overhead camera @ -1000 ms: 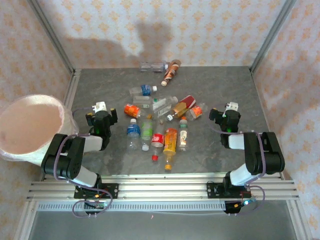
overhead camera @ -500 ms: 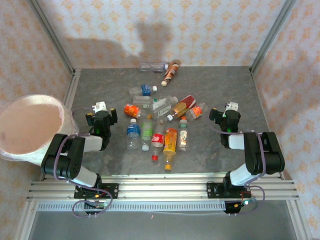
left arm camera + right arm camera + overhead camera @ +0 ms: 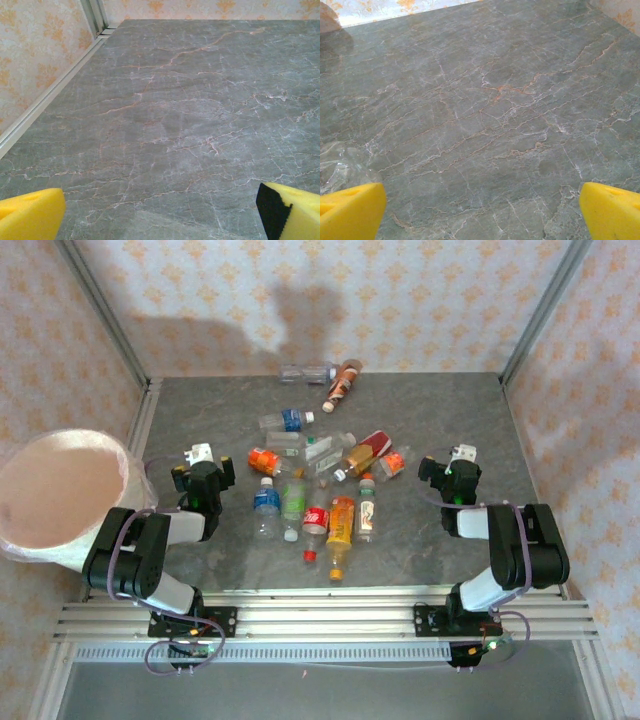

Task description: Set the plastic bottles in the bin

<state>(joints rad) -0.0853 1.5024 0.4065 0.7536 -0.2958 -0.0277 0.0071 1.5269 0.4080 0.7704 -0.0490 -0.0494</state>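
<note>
Left gripper and right gripper sit low, jaws spread wide and empty, flanking the plastic bottles heaped between them. They lie touching and overlapping, so a pinch could roll one off or snag two. The bin stands past the table on the left, a long carry from the right, so drops look likely.

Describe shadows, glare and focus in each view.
Top external view: a soft dark shadow on the patterned back wall; the pink-lined white round bin looks washed out. Left wrist view: the grey marble tabletop is sharp. Right wrist view: far-left corner shadowed, clear plastic bottle indistinct at the edge.
</note>
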